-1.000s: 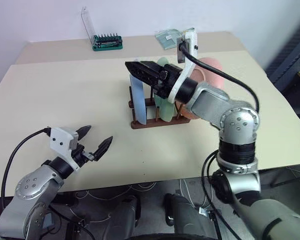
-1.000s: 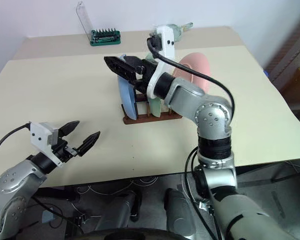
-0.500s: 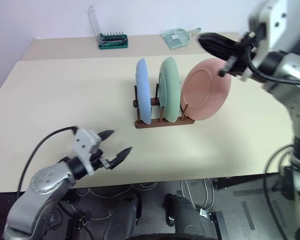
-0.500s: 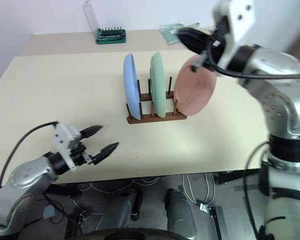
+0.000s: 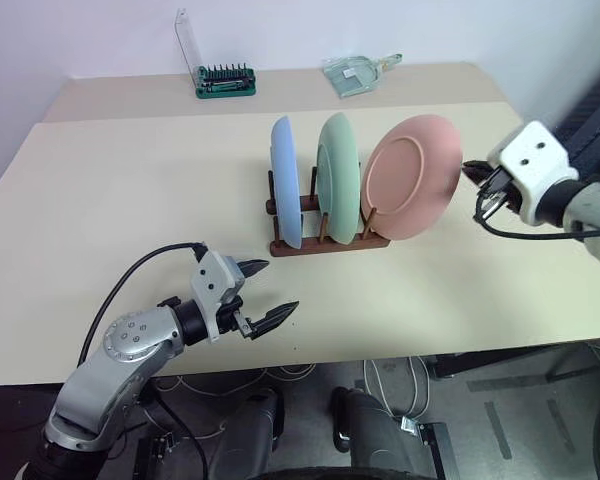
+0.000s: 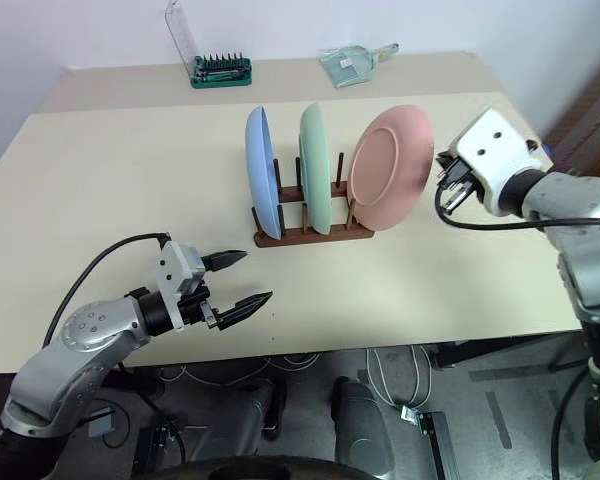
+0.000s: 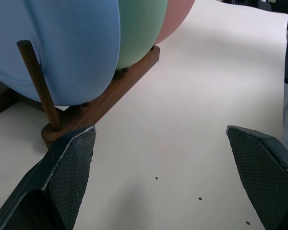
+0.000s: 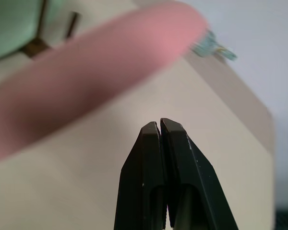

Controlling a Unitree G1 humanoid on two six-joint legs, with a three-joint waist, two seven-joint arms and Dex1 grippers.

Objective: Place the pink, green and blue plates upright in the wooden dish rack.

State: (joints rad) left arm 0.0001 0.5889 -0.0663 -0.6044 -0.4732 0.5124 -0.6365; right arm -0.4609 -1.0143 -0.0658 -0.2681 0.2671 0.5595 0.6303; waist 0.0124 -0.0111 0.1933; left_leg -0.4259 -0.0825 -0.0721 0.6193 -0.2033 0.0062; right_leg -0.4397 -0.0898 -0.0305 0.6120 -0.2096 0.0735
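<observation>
Withdrawn rightward from the wooden rack (image 5: 325,240): right gripper (image 8: 161,125), fingers pressed together, empty. Left gripper (image 5: 264,295) spread wide, empty. Blue plate (image 5: 286,190), green plate (image 5: 338,176) and pink plate (image 5: 411,176) racked upright; judged stiff, light, slippery, best held by rims.

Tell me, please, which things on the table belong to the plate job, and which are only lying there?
Belonging to the job:
- round blue plate, upright in the rack
- round green plate, upright in the rack
- round pink plate, leaning at the rack's end
- small dark brown wooden dish rack

Only lying there:
- green screwdriver-bit holder with clear lid
- small translucent green dustpan
</observation>
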